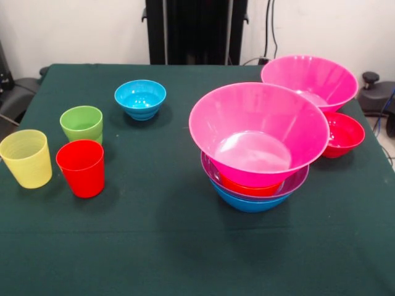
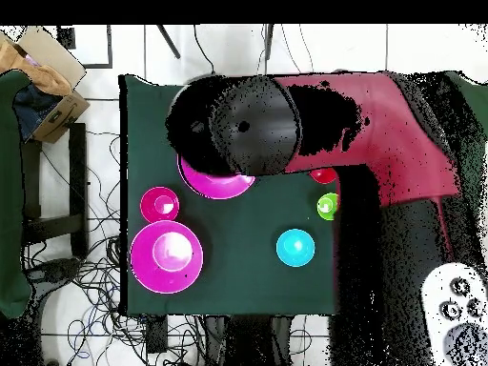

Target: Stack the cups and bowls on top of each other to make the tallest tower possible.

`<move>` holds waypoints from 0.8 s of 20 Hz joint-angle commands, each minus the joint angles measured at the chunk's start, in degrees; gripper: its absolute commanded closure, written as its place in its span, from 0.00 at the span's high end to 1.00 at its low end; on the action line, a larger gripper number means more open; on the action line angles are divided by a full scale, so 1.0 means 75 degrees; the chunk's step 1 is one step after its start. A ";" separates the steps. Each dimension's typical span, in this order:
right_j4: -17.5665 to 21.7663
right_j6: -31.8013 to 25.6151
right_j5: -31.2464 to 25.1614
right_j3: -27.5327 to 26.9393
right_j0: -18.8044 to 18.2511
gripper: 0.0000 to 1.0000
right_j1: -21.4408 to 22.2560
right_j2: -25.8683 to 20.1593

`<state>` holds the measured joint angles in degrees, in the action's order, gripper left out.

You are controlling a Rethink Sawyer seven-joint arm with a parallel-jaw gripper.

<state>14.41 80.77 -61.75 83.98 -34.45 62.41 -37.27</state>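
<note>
The tower stands at the right of the front view: a big pink bowl (image 1: 259, 132) on top, nested over an orange bowl (image 1: 250, 186), a purple bowl (image 1: 213, 174) and a blue bowl (image 1: 250, 203). Behind it sit a second pink bowl (image 1: 311, 80) and a crimson bowl (image 1: 342, 132). A cyan bowl (image 1: 141, 98) stands alone at the far middle. At the left are three upright cups: green (image 1: 81, 123), yellow (image 1: 26, 158), red (image 1: 81, 168). Overhead, the red and black arm (image 2: 362, 124) covers most of the tower's pink bowl (image 2: 214, 183). No gripper shows.
A dark green cloth (image 1: 154, 234) covers the table. Overhead, the second pink bowl (image 2: 167, 255), crimson bowl (image 2: 158, 203), cyan bowl (image 2: 295, 248) and green cup (image 2: 327, 206) show. Cables and a cardboard box (image 2: 43, 67) lie on the floor.
</note>
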 commanded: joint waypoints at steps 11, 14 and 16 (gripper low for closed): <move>-0.0675 0.1302 0.1971 0.2451 0.0251 1.00 0.0416 0.0455; -0.0440 0.1736 0.1059 0.2122 0.0617 1.00 0.0106 0.0865; -0.0321 0.1893 0.0538 0.1941 0.0790 1.00 -0.0054 0.1016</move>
<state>9.31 81.91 -49.75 93.63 -32.84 66.58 -35.08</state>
